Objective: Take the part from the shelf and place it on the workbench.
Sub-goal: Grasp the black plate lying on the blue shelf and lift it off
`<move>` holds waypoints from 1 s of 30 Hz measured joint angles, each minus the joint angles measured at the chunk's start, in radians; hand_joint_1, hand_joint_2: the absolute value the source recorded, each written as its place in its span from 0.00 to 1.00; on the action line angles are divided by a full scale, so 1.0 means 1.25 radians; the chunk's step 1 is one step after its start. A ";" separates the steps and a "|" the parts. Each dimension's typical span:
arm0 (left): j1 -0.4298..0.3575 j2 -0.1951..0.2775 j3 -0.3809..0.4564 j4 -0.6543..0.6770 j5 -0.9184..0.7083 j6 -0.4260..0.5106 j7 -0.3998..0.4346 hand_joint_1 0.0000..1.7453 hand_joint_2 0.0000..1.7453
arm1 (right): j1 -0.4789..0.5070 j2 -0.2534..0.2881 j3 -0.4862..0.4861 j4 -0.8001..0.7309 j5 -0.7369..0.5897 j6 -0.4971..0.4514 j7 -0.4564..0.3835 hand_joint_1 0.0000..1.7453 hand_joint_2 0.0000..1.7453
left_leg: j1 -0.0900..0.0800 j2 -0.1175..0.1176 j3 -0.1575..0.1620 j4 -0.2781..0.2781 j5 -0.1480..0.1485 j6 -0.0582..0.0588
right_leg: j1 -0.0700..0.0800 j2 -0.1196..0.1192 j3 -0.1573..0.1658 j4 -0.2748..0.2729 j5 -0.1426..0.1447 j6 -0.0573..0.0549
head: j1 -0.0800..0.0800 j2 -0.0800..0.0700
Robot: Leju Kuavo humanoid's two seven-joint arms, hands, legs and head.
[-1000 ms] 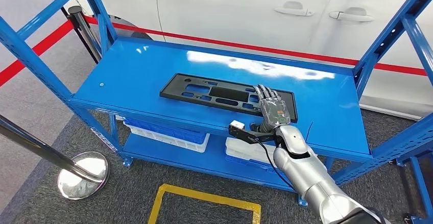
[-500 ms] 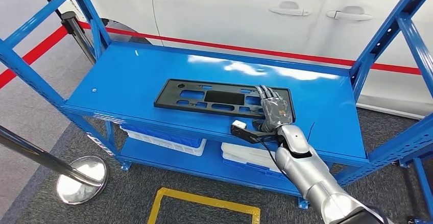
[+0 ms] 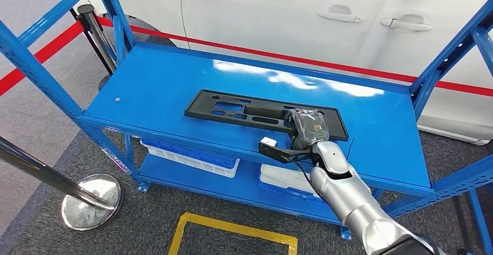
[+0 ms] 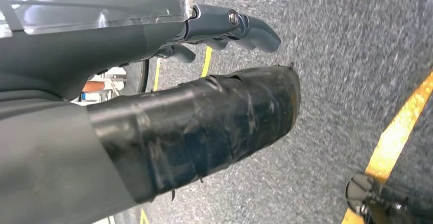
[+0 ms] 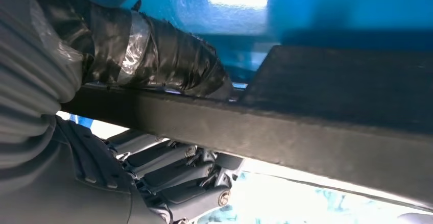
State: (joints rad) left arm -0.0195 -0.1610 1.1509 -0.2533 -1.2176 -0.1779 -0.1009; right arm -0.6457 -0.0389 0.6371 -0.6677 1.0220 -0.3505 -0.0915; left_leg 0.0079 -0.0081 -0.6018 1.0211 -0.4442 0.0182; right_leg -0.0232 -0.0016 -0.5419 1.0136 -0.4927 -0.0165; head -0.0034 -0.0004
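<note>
A flat black part (image 3: 244, 111) with several cut-outs lies on the top level of the blue shelf (image 3: 163, 86). My right hand (image 3: 308, 126) grips the part's right end at its near edge. In the right wrist view the taped thumb (image 5: 153, 55) lies on one face of the part (image 5: 332, 127) and the dark fingers (image 5: 173, 173) curl against the other face. My left hand (image 4: 194, 91) hangs over grey carpet with its fingers apart and holds nothing.
A white car (image 3: 261, 11) stands close behind the shelf. Blue uprights (image 3: 40, 72) frame both ends. Blue and white bins (image 3: 189, 156) sit on the lower level. A chrome stanchion base (image 3: 90, 200) and a yellow floor marking (image 3: 232, 232) lie in front.
My right hand's fingers lay flat on the part before and have now curled around its near edge. The camera has shifted slightly.
</note>
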 joint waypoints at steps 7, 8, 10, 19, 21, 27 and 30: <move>0.000 0.000 0.000 0.000 0.001 -0.002 -0.005 0.00 0.00 | 0.002 0.000 0.000 0.000 -0.001 -0.007 -0.005 1.00 1.00 | -0.001 0.000 0.000 0.001 0.000 0.001 | -0.002 0.000 0.000 -0.002 0.001 0.023 | 0.000 0.000; 0.000 0.000 0.000 0.000 0.002 -0.003 -0.006 0.00 0.00 | 0.002 0.000 0.000 0.000 -0.002 -0.008 -0.006 1.00 1.00 | -0.001 0.000 0.000 0.001 0.000 0.001 | -0.002 0.000 0.000 -0.002 0.000 0.023 | 0.000 0.000; 0.000 0.000 0.001 0.000 0.004 -0.006 -0.008 0.00 0.00 | 0.004 0.000 0.000 0.000 -0.003 -0.011 -0.009 1.00 1.00 | -0.001 0.000 0.000 0.001 0.000 0.001 | -0.001 0.000 0.000 -0.001 0.000 0.024 | 0.000 0.000; 0.000 0.000 0.019 -0.001 0.030 -0.030 -0.037 0.00 1.00 | 0.019 -0.005 -0.006 -0.017 -0.024 -0.035 -0.037 1.00 1.00 | -0.001 0.000 0.001 0.001 0.001 0.001 | 0.001 0.000 -0.001 0.001 0.000 0.024 | 0.000 0.000; 0.001 0.000 0.024 -0.003 0.034 -0.031 -0.039 0.00 1.00 | 0.028 -0.009 -0.011 -0.035 -0.037 -0.041 -0.052 1.00 1.00 | 0.000 0.000 0.001 0.001 0.001 0.001 | 0.001 0.000 -0.001 0.002 -0.001 0.024 | 0.000 0.000; 0.003 -0.004 0.043 -0.015 0.042 -0.038 -0.045 0.00 1.00 | 0.072 -0.028 -0.031 -0.165 -0.083 -0.027 -0.072 1.00 1.00 | 0.000 0.000 0.001 0.001 0.001 0.001 | 0.001 0.000 -0.002 0.002 -0.001 0.023 | 0.000 0.000; 0.005 -0.008 0.047 -0.023 0.034 -0.029 -0.032 0.00 1.00 | 0.095 -0.049 -0.034 -0.262 -0.081 -0.012 -0.071 1.00 1.00 | 0.001 0.000 0.001 0.001 0.000 0.001 | 0.000 0.000 -0.002 0.002 -0.001 0.023 | 0.000 0.000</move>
State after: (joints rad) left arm -0.0136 -0.1714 1.2096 -0.2819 -1.1749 -0.2139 -0.1406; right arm -0.5270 -0.1007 0.5940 -0.9947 0.9207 -0.3653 -0.1802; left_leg 0.0089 -0.0077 -0.6009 1.0225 -0.4436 0.0194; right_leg -0.0227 -0.0019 -0.5443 1.0164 -0.4939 0.0128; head -0.0036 -0.0004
